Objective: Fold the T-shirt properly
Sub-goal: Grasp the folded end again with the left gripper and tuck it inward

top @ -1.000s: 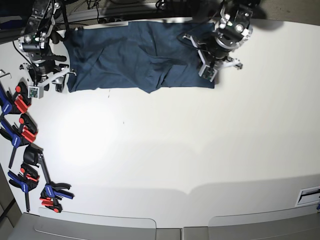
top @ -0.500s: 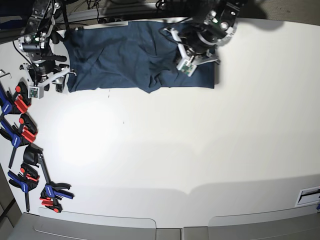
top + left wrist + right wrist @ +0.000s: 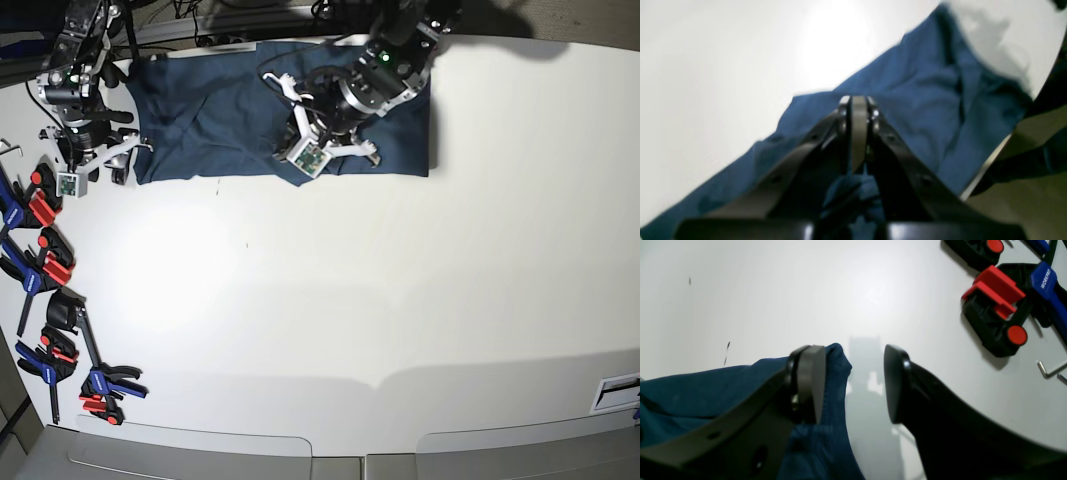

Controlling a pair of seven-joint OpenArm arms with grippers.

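The T-shirt (image 3: 225, 130) lies on the white surface (image 3: 300, 320), in the upper part of the base view, spread wide from the left side to the middle. It is dark blue, and it has several wrinkles and some layers of cloth over others. The left claw (image 3: 857, 100) is over the middle part of the T-shirt, and its two fingers are together; I cannot tell if it pinches any cloth. The right claw (image 3: 852, 351) has its fingers apart, and it holds nothing. In the right wrist view, one corner of the T-shirt appears between these fingers, near the left one in that view. Several clamps (image 3: 97, 382), with red, blue and black parts, lie along the left edge of the base view.
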